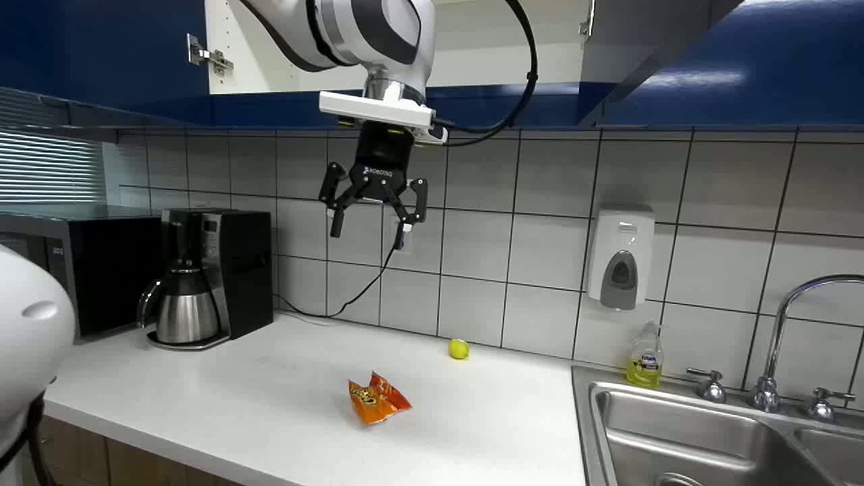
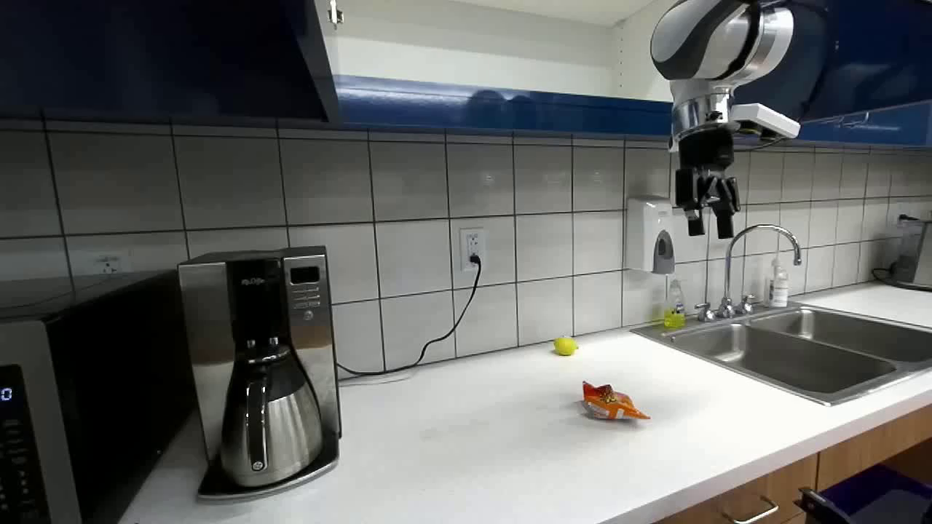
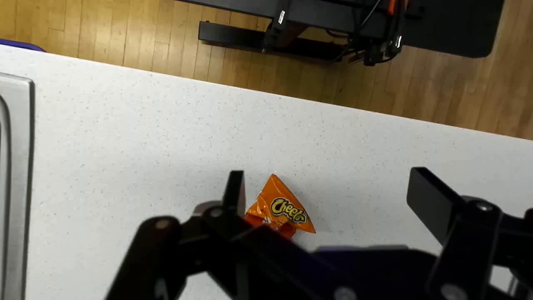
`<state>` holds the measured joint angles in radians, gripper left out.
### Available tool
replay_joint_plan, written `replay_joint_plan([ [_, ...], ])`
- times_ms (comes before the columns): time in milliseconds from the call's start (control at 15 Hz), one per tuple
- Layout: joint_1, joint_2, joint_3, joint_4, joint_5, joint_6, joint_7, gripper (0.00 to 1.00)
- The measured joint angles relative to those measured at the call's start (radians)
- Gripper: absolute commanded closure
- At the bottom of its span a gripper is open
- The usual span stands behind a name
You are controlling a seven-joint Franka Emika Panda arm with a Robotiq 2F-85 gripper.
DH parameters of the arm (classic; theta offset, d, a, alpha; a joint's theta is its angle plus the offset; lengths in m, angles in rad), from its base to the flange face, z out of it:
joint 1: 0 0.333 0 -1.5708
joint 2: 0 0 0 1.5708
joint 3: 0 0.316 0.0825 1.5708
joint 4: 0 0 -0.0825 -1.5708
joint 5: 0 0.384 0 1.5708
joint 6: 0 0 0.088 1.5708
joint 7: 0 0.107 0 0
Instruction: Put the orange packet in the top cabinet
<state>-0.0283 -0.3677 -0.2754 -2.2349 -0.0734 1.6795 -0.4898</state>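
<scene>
Jaws apart, a robot gripper [image 1: 368, 229] hangs well above a white counter [image 1: 493, 418], where a crumpled orange packet [image 1: 378, 401] lies left of the sink [image 1: 584, 420] in both exterior views. The wrist view suggests it sits off-center, toward one finger [image 3: 234, 191]; centering before lowering, then pinching softly, should serve best.

The arm [image 1: 368, 30] holds its gripper [image 1: 368, 231] downward, perhaps slightly tilted, fingers [image 3: 431, 204] wide apart.

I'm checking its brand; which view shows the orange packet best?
The wrist view: the orange packet looks largest, its Cheetos logo readable, though the hand may hide part. Both exterior views show it unblocked but smaller, logo less clear.
</scene>
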Motion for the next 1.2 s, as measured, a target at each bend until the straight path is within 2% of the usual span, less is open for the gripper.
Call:
replay_joint_plan([
  [667,-0.001,0.011,0.001,-0.005,0.009,0.009,0.007,0.00],
  [1200,0.000,0.155,0.048,-0.016,0.063,0.082,0.106,0.00],
])
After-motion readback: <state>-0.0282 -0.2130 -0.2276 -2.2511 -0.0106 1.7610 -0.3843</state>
